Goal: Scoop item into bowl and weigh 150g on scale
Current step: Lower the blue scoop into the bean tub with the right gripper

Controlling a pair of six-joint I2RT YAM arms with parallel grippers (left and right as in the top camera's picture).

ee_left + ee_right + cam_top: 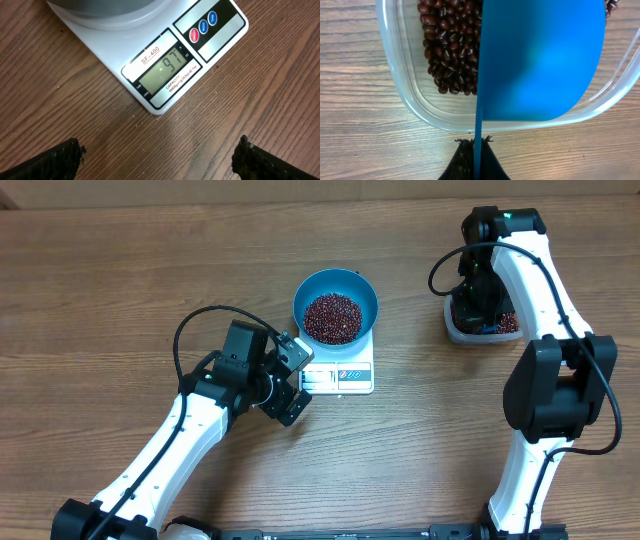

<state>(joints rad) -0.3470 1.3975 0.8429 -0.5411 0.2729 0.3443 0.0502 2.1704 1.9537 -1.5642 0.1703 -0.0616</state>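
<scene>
The blue bowl [335, 308] stands on the white scale [340, 375] and holds a heap of dark red-brown beans [332, 317]. In the left wrist view the scale's display [162, 71] reads 97. My left gripper [289, 379] hovers wide open just left of the scale's front edge, with only bare wood between its fingertips [255, 160]. My right gripper [477, 150] is shut on the handle of the blue scoop [540, 60], which hangs over the clear tub [405, 95] of beans [450, 45] at the far right.
The clear tub [462, 330] sits at the right side of the wooden table [120, 290], mostly under the right arm. The scale's three round buttons [202, 27] are to the right of its display.
</scene>
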